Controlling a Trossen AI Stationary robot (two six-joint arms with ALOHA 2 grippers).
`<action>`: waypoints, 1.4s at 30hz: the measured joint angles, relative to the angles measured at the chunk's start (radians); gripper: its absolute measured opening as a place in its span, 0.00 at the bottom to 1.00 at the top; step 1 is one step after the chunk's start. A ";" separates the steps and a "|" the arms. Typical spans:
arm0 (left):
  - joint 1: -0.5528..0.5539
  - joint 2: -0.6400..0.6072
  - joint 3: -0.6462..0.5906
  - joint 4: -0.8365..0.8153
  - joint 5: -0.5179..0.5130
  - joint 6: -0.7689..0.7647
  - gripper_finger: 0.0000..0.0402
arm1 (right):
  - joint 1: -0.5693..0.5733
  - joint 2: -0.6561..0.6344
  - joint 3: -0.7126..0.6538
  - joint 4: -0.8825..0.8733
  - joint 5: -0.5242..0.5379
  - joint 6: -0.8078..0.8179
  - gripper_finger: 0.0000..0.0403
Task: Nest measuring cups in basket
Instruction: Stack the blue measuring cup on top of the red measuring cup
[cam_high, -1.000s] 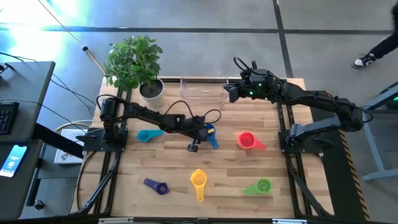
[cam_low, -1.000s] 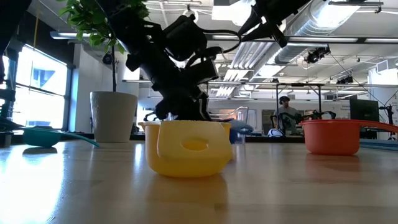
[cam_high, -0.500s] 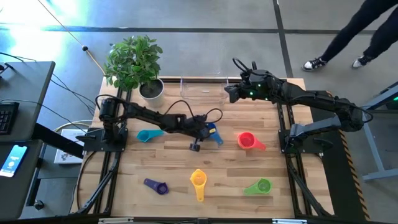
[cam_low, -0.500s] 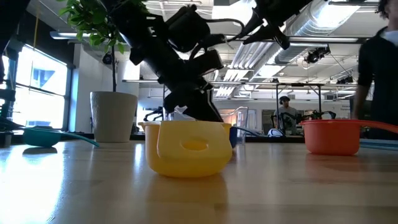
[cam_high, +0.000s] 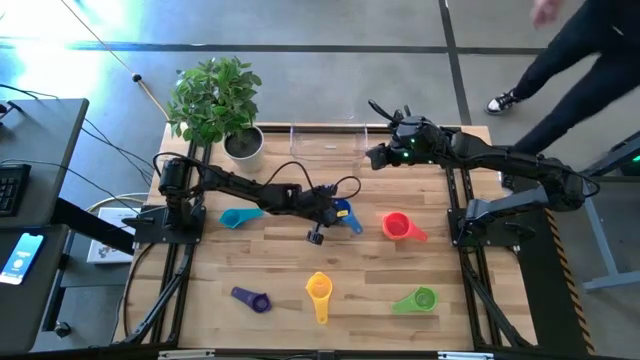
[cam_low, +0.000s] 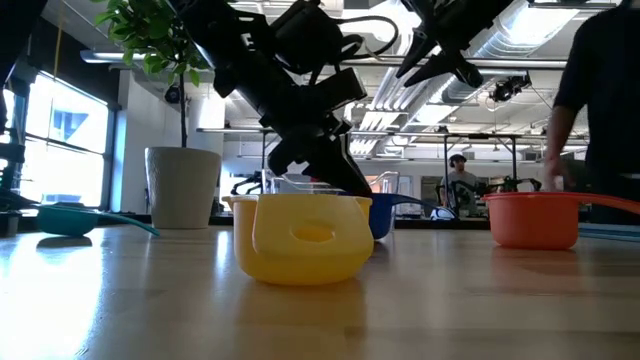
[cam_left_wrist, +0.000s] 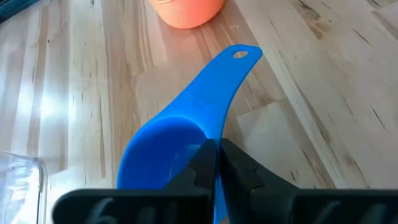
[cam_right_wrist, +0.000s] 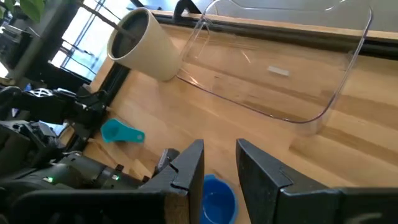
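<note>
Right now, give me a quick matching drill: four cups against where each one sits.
Cups:
1. blue cup
2. teal cup
3. green cup
4. purple cup

Places:
A. near edge, right side
B. pinched in the left gripper
C. near edge, left side
D. beside the left arm, left side

Pairs: 1-B, 2-D, 3-A, 4-C
</note>
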 joint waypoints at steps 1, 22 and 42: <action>0.000 0.000 0.000 0.000 0.001 0.000 0.00 | 0.001 0.000 0.000 0.000 -0.006 0.001 0.21; -0.037 0.000 0.000 0.024 0.170 0.191 0.00 | 0.094 0.086 -0.063 -0.128 -0.147 0.114 0.21; -0.078 0.000 0.000 0.014 0.159 0.155 0.16 | 0.148 0.150 -0.063 -0.119 -0.139 0.185 0.21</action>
